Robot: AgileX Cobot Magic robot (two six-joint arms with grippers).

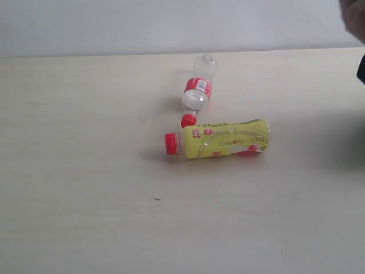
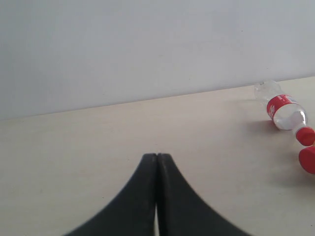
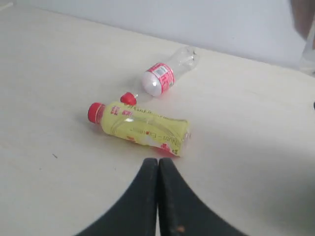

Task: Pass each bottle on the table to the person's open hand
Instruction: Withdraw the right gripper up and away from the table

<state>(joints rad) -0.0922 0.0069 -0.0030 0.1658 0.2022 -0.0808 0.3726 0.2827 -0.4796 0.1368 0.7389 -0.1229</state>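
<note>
Two bottles lie on their sides on the pale table. The yellow bottle with a red cap lies across the middle. The small clear bottle with a red label and cap lies just behind it, its cap close to the yellow bottle's neck. My left gripper is shut and empty, above bare table well away from the bottles. My right gripper is shut and empty too, its tips well away from the yellow bottle's base. Neither gripper shows in the exterior view.
A blurred part of the person shows at the exterior view's top right corner, also at the right wrist view's upper right edge. A pale wall runs behind the table's far edge. A dark shadow lies on the table's right side.
</note>
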